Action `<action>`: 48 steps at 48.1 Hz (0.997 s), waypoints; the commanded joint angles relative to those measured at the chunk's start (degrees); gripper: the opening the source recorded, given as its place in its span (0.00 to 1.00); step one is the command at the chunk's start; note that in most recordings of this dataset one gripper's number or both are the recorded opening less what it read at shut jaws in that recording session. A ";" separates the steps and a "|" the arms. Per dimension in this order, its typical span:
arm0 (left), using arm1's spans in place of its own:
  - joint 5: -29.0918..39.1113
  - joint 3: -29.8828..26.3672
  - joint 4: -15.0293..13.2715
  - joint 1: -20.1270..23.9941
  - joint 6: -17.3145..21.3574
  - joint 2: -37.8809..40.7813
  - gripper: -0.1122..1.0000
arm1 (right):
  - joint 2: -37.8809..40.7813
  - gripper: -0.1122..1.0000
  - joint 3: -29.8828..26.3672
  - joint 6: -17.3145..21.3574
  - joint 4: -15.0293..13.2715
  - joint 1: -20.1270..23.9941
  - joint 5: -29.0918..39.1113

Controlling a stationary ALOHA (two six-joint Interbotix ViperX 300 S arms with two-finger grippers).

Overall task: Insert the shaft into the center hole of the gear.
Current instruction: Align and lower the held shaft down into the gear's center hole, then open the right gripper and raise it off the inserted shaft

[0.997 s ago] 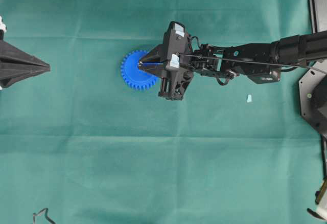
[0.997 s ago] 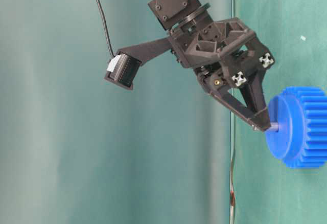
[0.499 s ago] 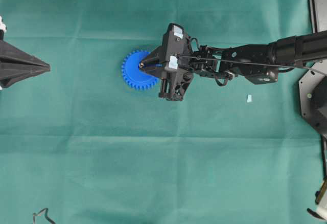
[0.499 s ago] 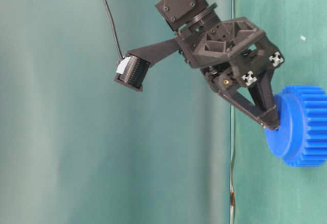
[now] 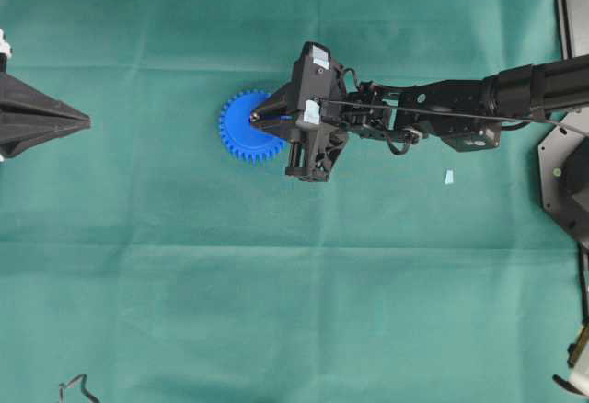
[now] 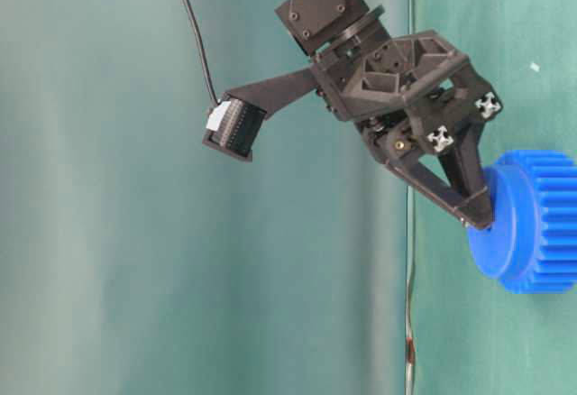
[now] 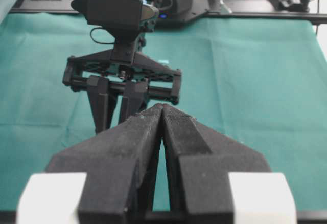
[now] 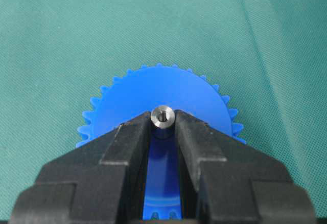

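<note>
Gear (image 5: 244, 129) and shaft (image 8: 163, 116) sit together near the middle of the tabletop (image 5: 276, 311), which is covered edge to edge with a dull green cloth showing a few faint fold lines. The blue toothed wheel lies flat on the cloth. The right hand (image 5: 254, 118) reaches in from the right side of the overhead view and is clenched on the shaft; the right wrist view shows the small silvery pin end-on, pinched between the two black fingertips (image 8: 134, 132) directly over the middle of the gear's flat face. The center hole itself is hidden behind the pin and the fingertips. From the table-level view the tips of the right hand (image 6: 480, 217) touch or nearly touch the gear (image 6: 532, 224) face, and no length of pin shows between them.

The left hand (image 5: 83, 123) is parked at the left edge of the overhead view, well apart from the gear, its two dark fingers (image 7: 133, 142) pressed together on nothing.

A small pale-blue chip (image 5: 449, 177) lies on the cloth under the right arm, well apart from the gear. A bent wire piece (image 5: 75, 387) shows at the lower left edge. Dark frame parts and a black base border the far edge of the cloth in the left wrist view. No readable writing shows anywhere.
</note>
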 commanded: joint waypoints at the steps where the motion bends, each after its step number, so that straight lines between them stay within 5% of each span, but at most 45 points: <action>1: -0.26 -1.32 0.09 0.09 0.00 0.44 0.10 | -0.62 0.25 -0.88 0.09 0.18 -0.09 -0.09; 17: -0.26 -1.32 0.18 0.09 0.00 0.44 0.10 | -0.70 0.27 -1.14 0.18 0.18 -0.09 -0.18; 30: -0.26 -1.32 0.18 0.09 0.00 0.44 0.10 | -1.32 0.88 -1.76 0.09 0.18 -0.09 -0.18; 48: 0.09 -1.41 0.18 0.09 0.00 0.44 0.10 | -10.55 0.83 0.09 -0.53 0.00 -0.09 0.26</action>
